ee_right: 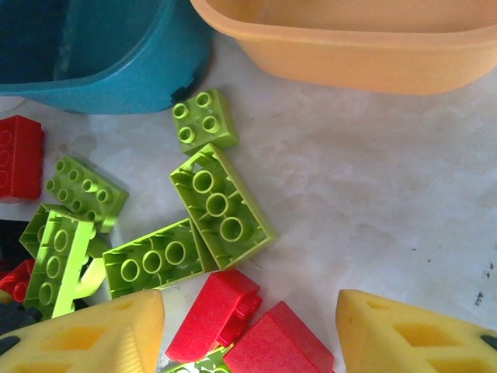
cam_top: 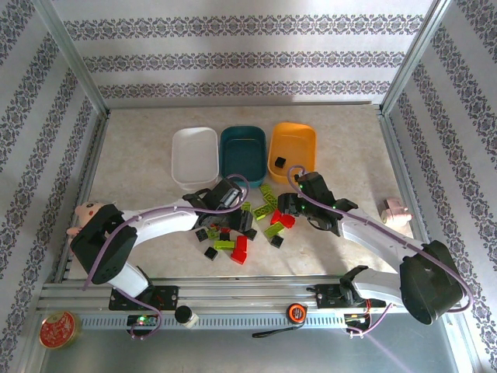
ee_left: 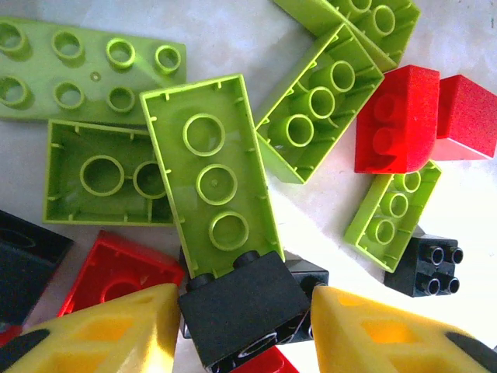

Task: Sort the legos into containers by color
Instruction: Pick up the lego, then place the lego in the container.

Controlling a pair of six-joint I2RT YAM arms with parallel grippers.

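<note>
Red, lime and black legos (cam_top: 241,225) lie in a loose pile in front of three tubs: white (cam_top: 194,155), dark teal (cam_top: 242,151) and orange (cam_top: 292,148). The orange one holds a black brick (cam_top: 279,162). My left gripper (cam_top: 233,208) is down in the pile. In its wrist view the gripper (ee_left: 245,318) has both yellow fingers pressed against a black brick (ee_left: 241,307) lying on its side, beside an upturned lime brick (ee_left: 210,175). My right gripper (ee_right: 248,334) stands open over two red bricks (ee_right: 213,315), with lime bricks (ee_right: 221,206) just beyond.
A pink plush doll (cam_top: 85,214) sits at the table's left edge and another pink toy (cam_top: 396,210) at the right. A round red tin (cam_top: 58,328) lies by the front rail. The teal tub (ee_right: 101,54) and orange tub (ee_right: 349,47) stand close ahead of the right gripper.
</note>
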